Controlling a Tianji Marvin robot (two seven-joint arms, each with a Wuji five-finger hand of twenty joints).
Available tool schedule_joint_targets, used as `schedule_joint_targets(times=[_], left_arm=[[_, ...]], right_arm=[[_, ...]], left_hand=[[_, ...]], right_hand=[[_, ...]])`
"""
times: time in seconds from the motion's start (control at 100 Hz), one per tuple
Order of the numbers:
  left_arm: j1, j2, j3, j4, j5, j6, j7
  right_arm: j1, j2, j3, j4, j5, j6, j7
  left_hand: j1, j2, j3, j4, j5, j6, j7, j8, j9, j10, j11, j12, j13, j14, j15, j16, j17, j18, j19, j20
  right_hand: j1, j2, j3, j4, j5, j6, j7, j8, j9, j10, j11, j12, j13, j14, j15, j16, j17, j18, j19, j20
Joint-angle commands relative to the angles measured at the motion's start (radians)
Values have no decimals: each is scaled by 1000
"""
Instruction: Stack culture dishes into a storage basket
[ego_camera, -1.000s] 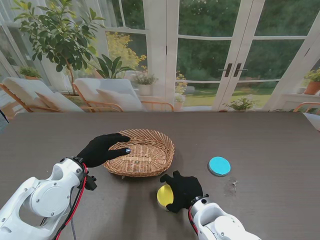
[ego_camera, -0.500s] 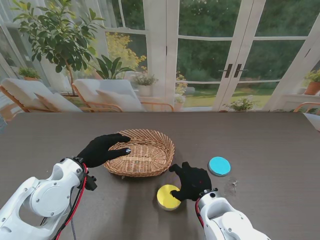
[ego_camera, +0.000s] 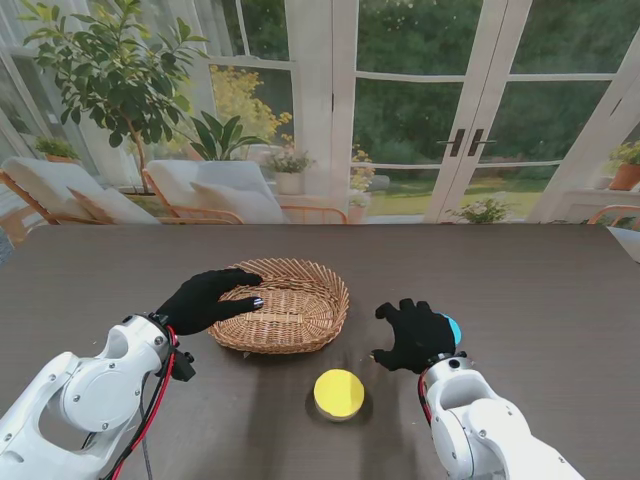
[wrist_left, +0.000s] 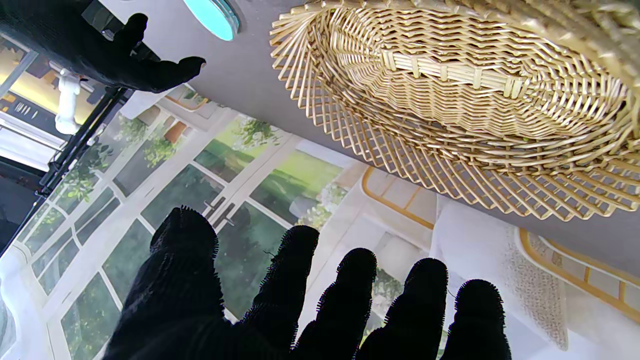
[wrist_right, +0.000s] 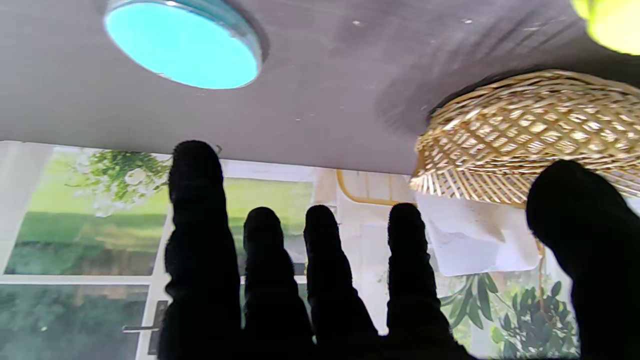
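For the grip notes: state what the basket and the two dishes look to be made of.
Basket: woven wicker or rattan, matte tan; open crossing strands show in the left wrist view. Blue dish: probably clear plastic or glass, going by its glossy see-through rim around a flat cyan face. Yellow dish: likely the same make, with a smooth yellow top; its rim is too small to judge.

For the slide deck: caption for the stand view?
Right hand open beside round blue culture dish; left hand hovers by wicker basket.
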Motion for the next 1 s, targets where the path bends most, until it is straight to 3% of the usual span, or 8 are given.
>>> schedule_joint_targets(times=[0.0,0.23,0.35,0.45,0.72,0.99], left_arm=[[1,-1,1,-2,-4,5,-20],[3,0,0,-6,-8,14,-27],[3,0,-1,-6,-9,14,-28],[3,0,-2,-6,-11,14,-29],[6,0,-6,-8,-13,15,-29],[11,0,-11,-11,-15,16,-30]], right_arm=[[14,4,15,0,-11,10,27],[54,10,54,36,-31,13,90],[74,13,60,64,-52,21,112],[90,16,58,90,-75,31,133],[142,24,28,167,-110,51,173],[219,29,-31,251,-97,84,201]], left_hand=[[33,67,-10,33,20,5,1,2,13,9,-9,4,17,14,1,-3,-3,6,1,12],[34,68,-10,33,20,6,1,2,13,7,-8,4,16,15,0,-3,-3,5,1,12],[35,67,-10,33,22,6,2,2,16,11,-7,4,18,14,1,-2,-3,6,1,12],[35,68,-10,33,23,9,2,2,18,12,-7,4,19,14,1,-2,-2,5,2,12],[35,68,-10,33,24,12,2,2,20,14,-7,4,20,15,1,-2,-1,6,2,12],[36,67,-10,33,26,11,3,2,21,15,-7,4,22,17,2,-2,0,7,2,13]], right_hand=[[-1,-31,-55,30,-8,11,-22,-13,-43,8,-21,-24,-46,24,-17,-16,-569,26,-46,-46],[4,-34,-56,29,-47,21,-30,-24,-80,8,-17,-22,-50,23,-23,-19,-587,-4,-249,-123],[7,-40,-48,30,-48,26,-24,-23,-79,12,-8,-19,-37,23,-11,-14,-547,15,-244,-123],[9,-76,-25,25,-60,16,-30,-29,-83,16,-4,-19,3,32,28,14,-518,49,-133,-36],[-3,-328,143,-20,-58,-38,-45,-38,-87,35,18,-12,180,17,293,209,-393,61,191,195],[25,-459,213,-31,-46,-66,-37,9,-79,49,56,3,251,-43,652,382,-353,51,410,291]])
